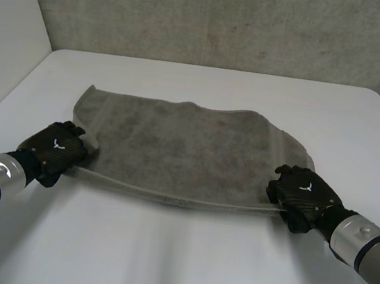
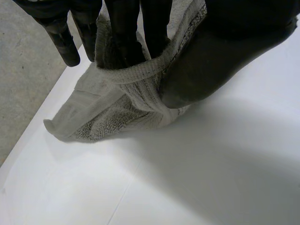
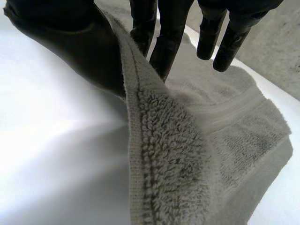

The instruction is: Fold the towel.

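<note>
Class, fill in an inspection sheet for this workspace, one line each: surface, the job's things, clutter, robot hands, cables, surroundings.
surface: flat white table, carrying the towel.
job's things: grey terry-cloth towel, spread out, its near edge stretched between the two hands.
clutter: nothing seen.
robot hands: left robot hand pinches the towel's near left corner between thumb and fingers; right robot hand pinches the near right corner the same way.
cables: a bit of wiring at the left arm, at the head view's left edge.
surroundings: grey concrete wall behind the table; pale wall at its left side.
</note>
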You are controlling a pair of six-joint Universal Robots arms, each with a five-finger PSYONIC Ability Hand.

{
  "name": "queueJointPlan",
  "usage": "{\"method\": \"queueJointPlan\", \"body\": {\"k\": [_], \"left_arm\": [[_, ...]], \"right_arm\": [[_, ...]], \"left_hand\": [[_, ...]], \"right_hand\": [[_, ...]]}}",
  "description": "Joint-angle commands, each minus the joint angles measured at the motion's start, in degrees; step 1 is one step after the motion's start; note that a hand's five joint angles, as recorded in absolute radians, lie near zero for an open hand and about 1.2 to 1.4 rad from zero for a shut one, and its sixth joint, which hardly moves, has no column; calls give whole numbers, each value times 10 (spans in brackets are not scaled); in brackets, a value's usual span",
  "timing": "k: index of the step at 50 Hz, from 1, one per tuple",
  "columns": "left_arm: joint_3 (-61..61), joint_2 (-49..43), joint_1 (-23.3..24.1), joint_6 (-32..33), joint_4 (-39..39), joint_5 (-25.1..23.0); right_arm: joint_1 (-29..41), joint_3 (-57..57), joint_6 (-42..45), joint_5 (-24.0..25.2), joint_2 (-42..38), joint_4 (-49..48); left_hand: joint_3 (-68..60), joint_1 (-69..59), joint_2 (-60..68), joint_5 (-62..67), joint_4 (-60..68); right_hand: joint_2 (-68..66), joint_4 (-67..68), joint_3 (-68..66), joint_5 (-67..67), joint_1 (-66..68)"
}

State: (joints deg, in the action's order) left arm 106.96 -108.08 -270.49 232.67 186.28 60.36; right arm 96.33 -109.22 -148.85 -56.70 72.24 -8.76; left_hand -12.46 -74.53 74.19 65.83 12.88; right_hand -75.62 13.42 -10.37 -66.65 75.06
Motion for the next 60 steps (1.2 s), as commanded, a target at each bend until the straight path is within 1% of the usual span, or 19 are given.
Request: {"method": "queueJointPlan", "body": {"k": [1,4,6,9,13,18,20,22,30,32,35,37,40,42,46,52,54,56,60], "left_arm": [[5,18,7,-5,-44,18],[6,21,7,-7,-66,27],[4,21,4,-10,-113,43],[-2,24,1,-12,-144,49],[-8,33,-1,-15,-148,50],[-14,67,0,-68,-148,50],[-18,92,3,-127,-153,49],[-18,104,5,-152,-153,49],[-10,156,22,-239,-189,45],[-9,162,21,-243,-202,44],[-6,176,16,-244,-227,43],[-5,187,14,-244,-238,42],[-5,197,12,-243,-245,42],[-5,198,6,-242,-245,41],[-10,192,-6,-239,-239,40],[-28,147,-7,-237,-210,43],[-59,92,2,-237,-182,49],[-76,68,3,-240,-175,49],[-124,10,7,-245,-170,49]], "right_arm": [[2,4,4,3,11,55],[2,10,23,4,19,98],[2,16,44,4,21,125],[2,37,91,3,21,177],[-4,60,135,4,22,219],[-59,86,171,4,58,251],[-69,86,170,4,66,252],[-77,86,170,6,74,254],[-115,77,225,74,114,337],[-143,74,273,105,120,395],[-156,69,299,120,122,424],[-176,62,354,141,122,474],[-182,60,378,148,122,491],[-190,59,424,160,117,512],[-188,69,436,164,113,511],[-179,138,434,164,20,511],[-172,167,432,158,-8,511],[-157,226,421,153,-60,516],[-136,296,393,144,-113,516]], "left_hand": [[25,-55,58,42,-29],[25,-55,58,42,-29],[25,-55,58,42,-29],[25,-55,58,42,-29],[25,-55,58,42,-29],[25,-55,58,42,-29],[25,-55,58,42,-29],[25,-55,58,42,-29],[25,-55,58,42,-29],[25,-55,58,42,-29],[25,-55,58,42,-29],[25,-55,58,42,-29],[25,-55,58,42,-29],[25,-55,58,42,-29],[25,-55,58,42,-29],[25,-55,58,42,-29],[25,-55,58,42,-29],[25,-55,58,42,-29],[25,-55,58,42,-29]], "right_hand": [[-44,-34,4,-34,49],[-44,-34,4,-34,49],[-44,-34,4,-34,49],[-44,-34,4,-34,49],[-44,-34,4,-34,49],[-44,-34,4,-34,49],[-44,-34,4,-34,49],[-44,-34,4,-34,49],[-44,-34,4,-34,49],[-44,-34,4,-34,49],[-44,-34,4,-34,49],[-44,-34,4,-34,49],[-44,-34,4,-34,49],[-44,-34,4,-34,49],[-44,-34,4,-34,49],[-44,-34,4,-34,49],[-44,-34,4,-34,49],[-44,-34,4,-34,49],[-44,-34,4,-34,49]]}}
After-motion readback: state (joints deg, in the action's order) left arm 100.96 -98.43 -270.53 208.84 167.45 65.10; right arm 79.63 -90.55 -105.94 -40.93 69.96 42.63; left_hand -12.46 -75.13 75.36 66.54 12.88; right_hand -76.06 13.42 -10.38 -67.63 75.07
